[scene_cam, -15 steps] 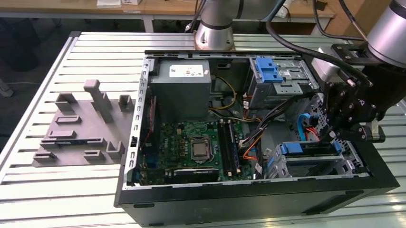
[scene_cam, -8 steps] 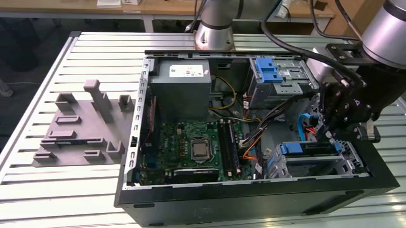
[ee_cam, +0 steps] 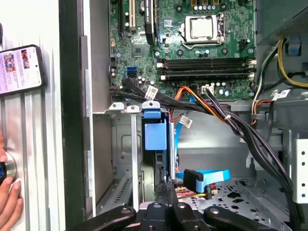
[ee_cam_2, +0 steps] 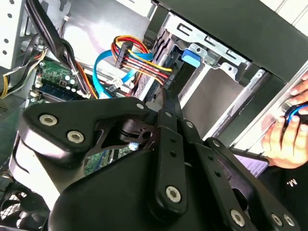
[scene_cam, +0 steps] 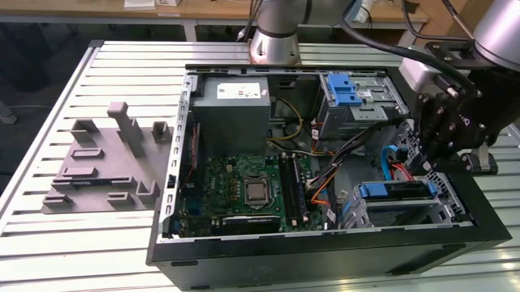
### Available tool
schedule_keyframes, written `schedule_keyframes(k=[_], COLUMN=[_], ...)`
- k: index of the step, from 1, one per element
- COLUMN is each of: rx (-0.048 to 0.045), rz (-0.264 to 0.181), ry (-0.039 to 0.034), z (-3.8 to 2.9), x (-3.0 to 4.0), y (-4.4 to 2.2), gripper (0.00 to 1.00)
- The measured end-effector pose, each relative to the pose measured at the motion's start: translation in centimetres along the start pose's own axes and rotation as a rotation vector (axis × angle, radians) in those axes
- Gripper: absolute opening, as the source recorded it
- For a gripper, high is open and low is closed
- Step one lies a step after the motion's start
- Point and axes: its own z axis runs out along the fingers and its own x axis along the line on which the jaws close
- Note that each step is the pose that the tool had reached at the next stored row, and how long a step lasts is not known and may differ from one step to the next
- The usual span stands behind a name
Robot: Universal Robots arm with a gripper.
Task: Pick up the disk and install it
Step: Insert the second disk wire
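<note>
Exterior view: the gripper [scene_cam: 428, 165] is hanging at right of frame over the open PC case [scene_cam: 325, 255], tips dipping toward the lower-right drive cage [scene_cam: 442, 210]. The disk [scene_cam: 390, 190] is sitting in that cage, blue carrier edge facing up, just left of and below the tips. In the first wrist view the disk [ee_cam: 155, 144] is standing on edge in its slot at center, blue tab on top, w/ the fingers [ee_cam: 166, 187] at bottom center pressed together into one thin point right by its lower end; whether they're touching it, can't tell. Nothing is being held between them. In the second wrist view the tips [ee_cam_2: 168, 103] are pointing at the cage w/ a blue tab [ee_cam_2: 191, 56] at upper center. Judging progress: pick-up looks done and the disk is mostly in; final seating and cabling can't be confirmed from here. A hand [ee_cam: 9, 202] and a phone [ee_cam: 19, 70] are lying at left of the first wrist view, outside the case.
</note>
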Motion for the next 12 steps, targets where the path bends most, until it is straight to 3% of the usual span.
schedule_keyframes(k=[8,12], rx=[0.0000,0.0000], rz=[0.000,0.000], ry=[0.0002,-0.0008], z=[-0.14,-1.21], x=[0.07,0.11], y=[1.35,1.41], gripper=[0.11,0.11])
